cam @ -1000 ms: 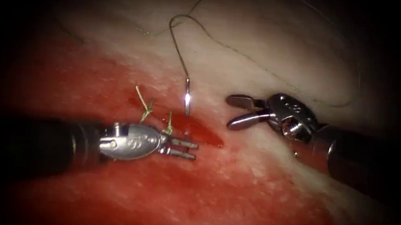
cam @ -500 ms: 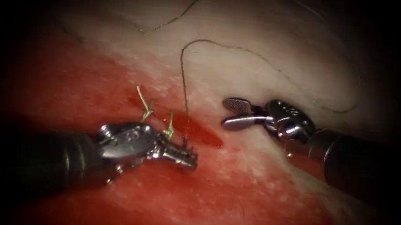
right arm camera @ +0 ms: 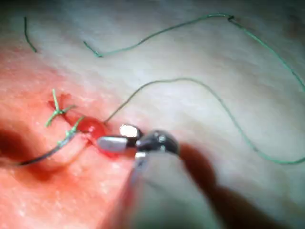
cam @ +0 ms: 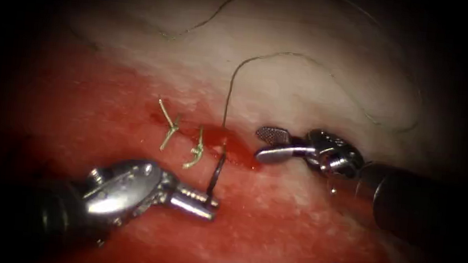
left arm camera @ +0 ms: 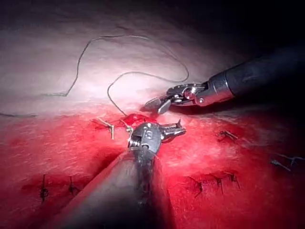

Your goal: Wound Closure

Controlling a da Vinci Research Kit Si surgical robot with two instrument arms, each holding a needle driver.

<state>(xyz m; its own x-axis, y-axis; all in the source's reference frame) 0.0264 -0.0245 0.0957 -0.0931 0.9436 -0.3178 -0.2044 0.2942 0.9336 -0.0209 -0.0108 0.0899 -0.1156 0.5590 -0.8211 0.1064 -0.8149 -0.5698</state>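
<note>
Left tool [cam: 210, 203]: ridged steel fingers clamped on the dark curved needle [cam: 217, 173] near its tip, just below the cut [cam: 232, 151].
Needle: rises from the glossy red tissue [cam: 293, 234]; thin thread [cam: 275, 55] trails up over pale tissue.
Right tool [cam: 270, 143]: fingers parted, empty, at the cut's right end.

Dark vignetted edges, bright centre
</note>
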